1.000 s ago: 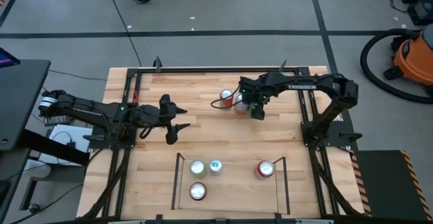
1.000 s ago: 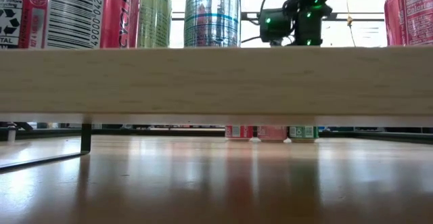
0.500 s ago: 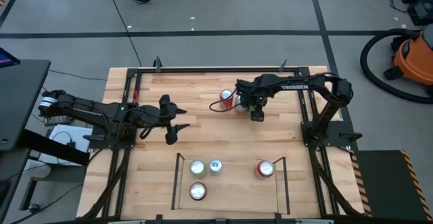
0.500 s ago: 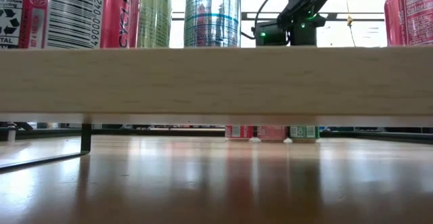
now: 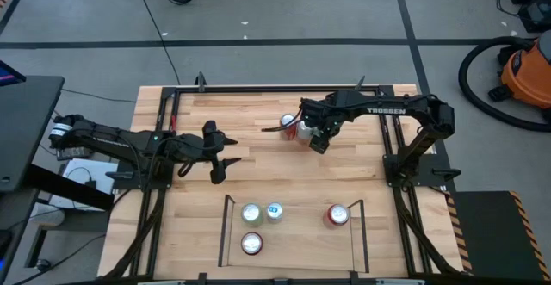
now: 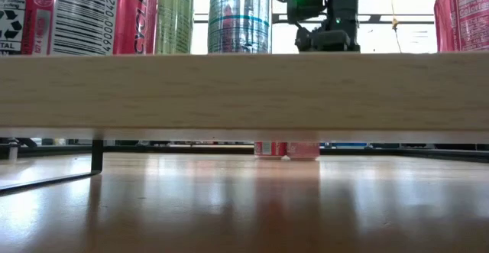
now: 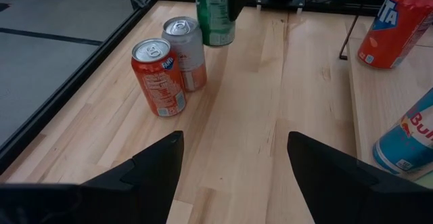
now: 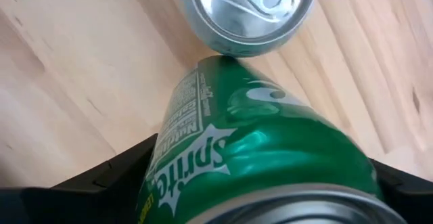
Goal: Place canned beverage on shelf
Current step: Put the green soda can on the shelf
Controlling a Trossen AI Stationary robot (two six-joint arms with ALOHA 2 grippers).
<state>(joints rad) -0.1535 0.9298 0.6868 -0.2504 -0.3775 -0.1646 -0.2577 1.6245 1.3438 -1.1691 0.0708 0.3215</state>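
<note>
A green Sprite can (image 8: 257,149) is in my right gripper (image 5: 316,137), which is shut on it over the far middle of the table; it also shows in the left wrist view (image 7: 215,11), lifted above the wood. Beside it an orange can (image 7: 159,78) and a silver can (image 7: 184,53) stand on their bases. The shelf (image 5: 226,225), thin black rods with a light wood floor (image 6: 244,92), stands at the near edge with several cans on it. My left gripper (image 5: 225,156) is open and empty at the table's left. My right gripper pinches the green can's side wall (image 8: 169,163) between its two fingers (image 8: 101,180), on the can's upper part. The fingers come from above, pointing down. The can hangs upright below them, its base clear of the table.
On the shelf stand a yellow-green can (image 5: 250,213), a blue can (image 5: 274,210) and two red cans (image 5: 337,214) (image 5: 251,243). A black metal frame (image 5: 275,88) borders the tabletop. Bare wood lies between the shelf and the far cans.
My right gripper has gone up with the green can and a little toward the table's left edge. The can's base, which stood on the table next to the other two cans, is now lifted clear.
</note>
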